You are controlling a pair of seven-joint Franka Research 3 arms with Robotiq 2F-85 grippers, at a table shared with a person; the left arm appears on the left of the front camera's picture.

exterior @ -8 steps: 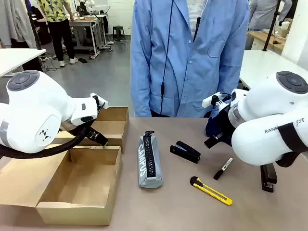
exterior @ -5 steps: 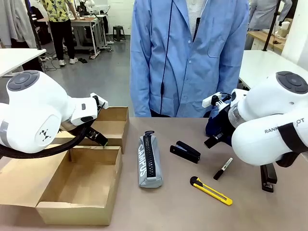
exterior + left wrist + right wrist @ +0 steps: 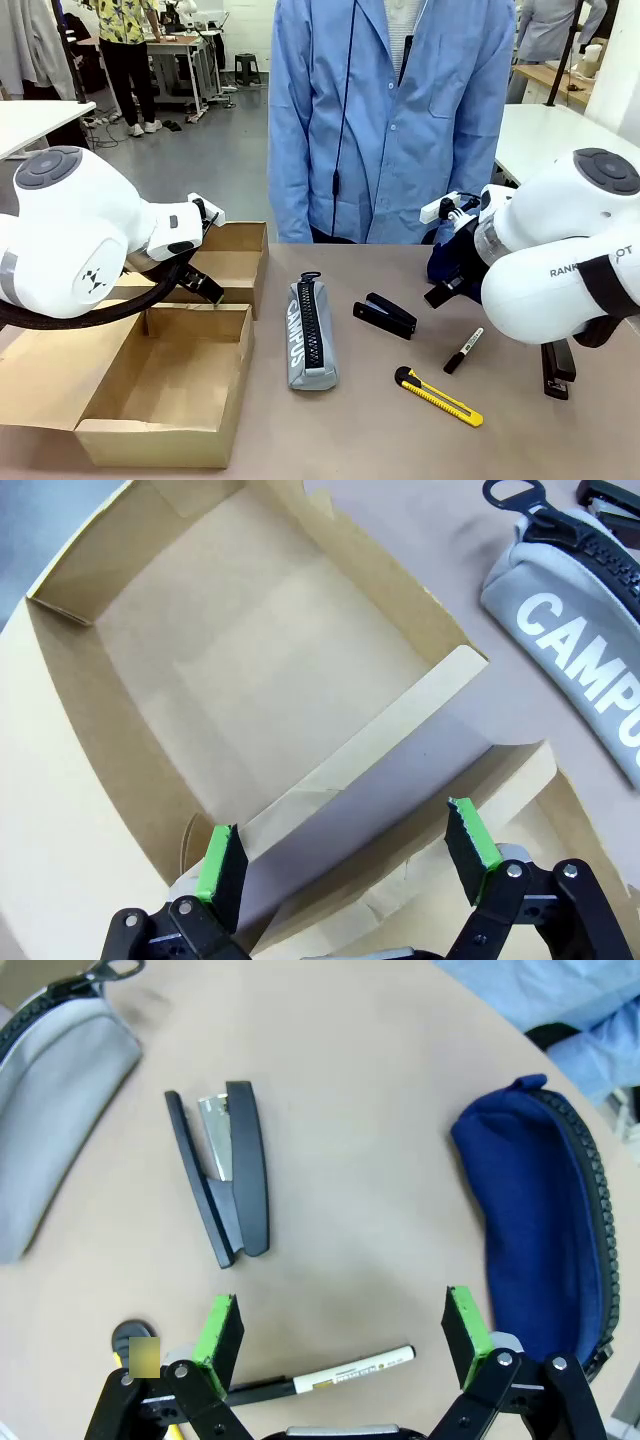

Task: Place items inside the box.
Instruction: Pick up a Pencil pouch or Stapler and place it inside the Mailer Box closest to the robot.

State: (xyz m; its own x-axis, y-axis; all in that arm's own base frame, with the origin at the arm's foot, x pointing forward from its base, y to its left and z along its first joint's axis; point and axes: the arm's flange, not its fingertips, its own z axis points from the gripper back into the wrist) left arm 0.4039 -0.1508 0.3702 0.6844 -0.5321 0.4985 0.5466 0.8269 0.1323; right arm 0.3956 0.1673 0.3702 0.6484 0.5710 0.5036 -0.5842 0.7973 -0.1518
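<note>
The right fingers [image 3: 222, 1332] are standing wide apart and holding nothing. They are hovering over bare counter [image 3: 350, 1110] toward its right side. A black marker [image 3: 330, 1375] is lying just below them, running from one finger toward the other rather than across the gap. A black stapler [image 3: 225, 1185] is resting beyond it, and a dark blue pouch [image 3: 540, 1220] is lying nearer the counter's far right edge.

The left fingers [image 3: 222, 865] are also spread open and empty, hanging over a folded flap of the cardboard box [image 3: 100, 710]. The box is sitting open at the counter's near left corner, and its floor is showing nothing inside.

A grey pencil case [image 3: 311, 335] is lying near the middle of the counter, just beside the box's right wall. A yellow-and-black knife [image 3: 438, 396] is lying toward the near edge, and a second stapler [image 3: 557, 368] is lying by the right edge, partly under the right arm. A person in a blue coat [image 3: 400, 120] is standing at the far edge, with hands out of sight.

Judging from this, the job is only starting: every item is waiting outside the box. The right arm is standing still above the counter. Going for the marker is asking for a wrist turn so the fingers straddle its thin body, then a straight descent and a firm close. The left arm is probably needing to clear the opening before a drop.
</note>
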